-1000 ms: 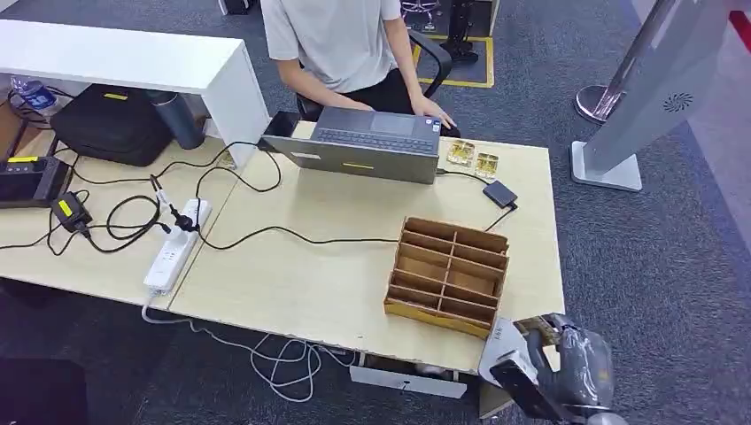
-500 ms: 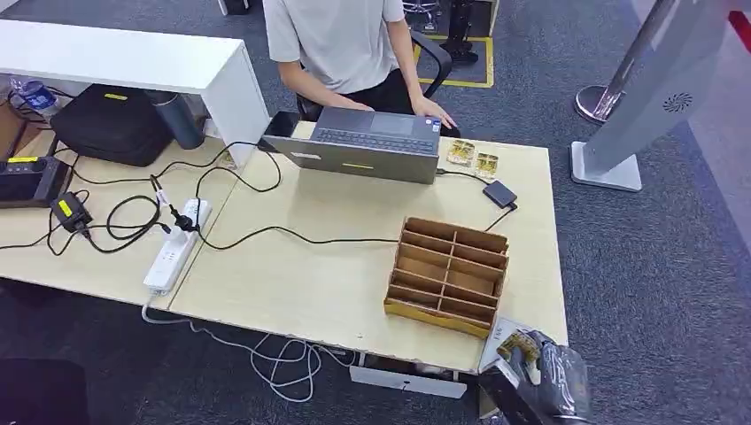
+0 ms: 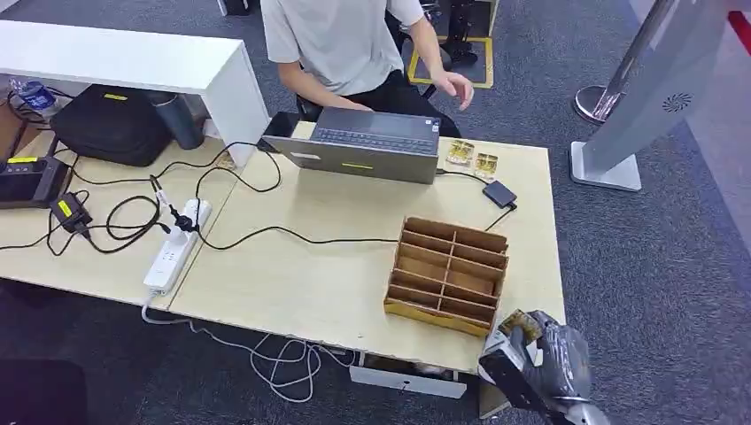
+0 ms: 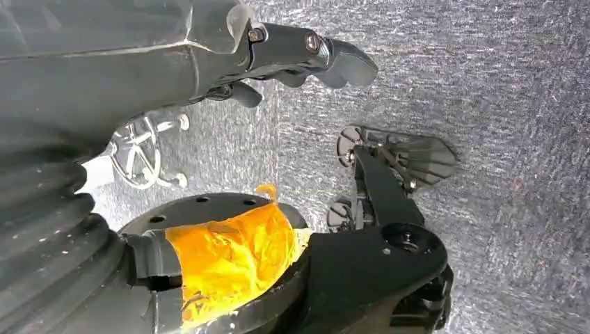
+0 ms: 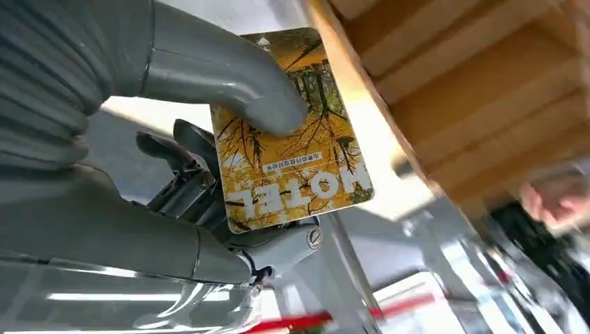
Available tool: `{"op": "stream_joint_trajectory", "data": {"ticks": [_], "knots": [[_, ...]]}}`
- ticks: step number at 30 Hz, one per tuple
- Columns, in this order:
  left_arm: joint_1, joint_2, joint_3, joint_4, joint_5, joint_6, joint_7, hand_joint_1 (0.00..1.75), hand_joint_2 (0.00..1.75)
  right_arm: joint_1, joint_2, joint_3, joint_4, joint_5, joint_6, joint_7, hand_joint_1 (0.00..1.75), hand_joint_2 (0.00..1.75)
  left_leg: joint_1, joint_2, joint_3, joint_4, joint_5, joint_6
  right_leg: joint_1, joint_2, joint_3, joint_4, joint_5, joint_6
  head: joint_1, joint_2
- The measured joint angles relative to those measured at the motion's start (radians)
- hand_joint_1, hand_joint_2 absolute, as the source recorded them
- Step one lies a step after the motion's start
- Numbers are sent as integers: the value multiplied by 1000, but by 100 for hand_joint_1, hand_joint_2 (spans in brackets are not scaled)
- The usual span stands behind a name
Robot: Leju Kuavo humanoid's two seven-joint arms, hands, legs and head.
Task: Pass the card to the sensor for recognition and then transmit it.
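I see the thumb (image 5: 229,83) of my right hand (image 3: 540,367) covering one corner of the card (image 5: 292,160). The person (image 3: 341,40) is cut off at the top edge; the far background in my right wrist view is blurred.

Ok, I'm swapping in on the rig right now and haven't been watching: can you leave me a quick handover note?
Right hand: holds the yellow hotel card between thumb and fingers, low off the table's near right corner, beside the wooden compartment box.
Left hand: hangs over the grey carpet, nothing in it; its fingers are spread.
Sensor: I can't tell for sure which object on the table it is.
Done: card is picked up and has been held to the sensor.
Left: hand it to the person, who sits behind the laptop with one hand raised.
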Motion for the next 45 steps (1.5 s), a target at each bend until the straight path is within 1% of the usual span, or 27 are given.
{"op": "stream_joint_trajectory", "data": {"ticks": [6, 9, 12, 14, 17, 21, 29, 31, 33, 36, 40, 41, 45], "knots": [[-1, 2, 0, 0, -21, -2, -4, 0, 175, -165, -8, -16, -95, 19, 44, -5, 175, 175, 0, 1, 1, 0, 1, 0, 0, 1, 0, 0, 1, 0, 0, 0], [0, 2, 0, 0, -26, -6, -10, 0, 175, -221, -11, -15, -117, 30, 56, -4, 175, 175, 0, 0, 0, 0, 1, 0, 0, 0, 0, 0, 1, 0, 0, 0], [-2, 2, 0, 0, -34, -11, -15, 0, 175, -296, -11, -1, -121, 58, 69, 7, 175, 175, 0, 1, 0, 0, 1, 0, 0, 1, 0, 1, 1, 0, 0, 0], [-3, 2, 0, 0, -45, -15, -20, 0, 175, -359, -10, 24, -110, 87, 87, 27, 175, 175, 0, 1, 0, 0, 1, 0, 0, 1, 0, 1, 1, 0, 0, 0], [-7, 2, -2, 0, -62, -20, -21, 0, 175, -469, 17, 83, -36, 151, 109, 76, 175, 175, 0, 2, 1, 0, 1, -1, 0, 3, 0, 1, 1, 0, 0, 0], [-13, 2, -3, 0, -67, -21, -21, 0, 175, -541, 41, 126, 28, 164, 109, 90, 175, 175, 1, -1, 0, 0, 2, -1, 0, 0, 0, 1, 1, 0, 0, 0], [-14, 2, -3, 0, -68, -21, -21, 0, 175, -577, 53, 158, 74, 167, 107, 90, 175, 175, 0, -1, -1, 0, 1, -1, 0, 0, 0, 0, 1, 0, 0, 0], [-14, 2, -4, 0, -77, -22, -21, 0, 175, -593, 56, 164, 89, 184, 111, 105, 175, 175, 0, -1, -1, 0, 1, -1, 0, 0, 0, 1, 1, 0, 0, 0], [-16, 2, -7, 0, -91, -24, -18, 0, 175, -629, 71, 184, 141, 232, 113, 144, 175, 175, 0, 0, -1, 0, 1, -1, 0, 1, -1, 1, 1, 0, 0, 0], [-25, 1, -14, 0, -113, -29, -9, 0, 175, -699, 103, 215, 253, 309, 109, 198, 175, 175, 0, 1, 0, 0, 2, -2, 0, 2, -1, 1, 2, -1, 0, 0], [-31, -2, -26, 0, -121, -35, -2, 0, 175, -787, 138, 232, 397, 336, 108, 235, 175, 175, 1, -1, -1, 0, 3, -4, 0, 0, -1, 2, 2, -1, 0, 0], [-32, -2, -26, 0, -121, -36, -1, 0, 175, -801, 144, 233, 425, 341, 106, 236, 0, 175, 1, -1, -1, 0, 3, -4, 0, 0, -1, 2, 2, -1, 0, 0], [-33, -3, -28, 0, -126, -52, -8, 0, 175, -827, 165, 242, 497, 345, 81, 229, 0, 175, 1, -1, -1, 0, 3, -4, 0, 0, -2, 2, 1, -1, 0, 0]]}}
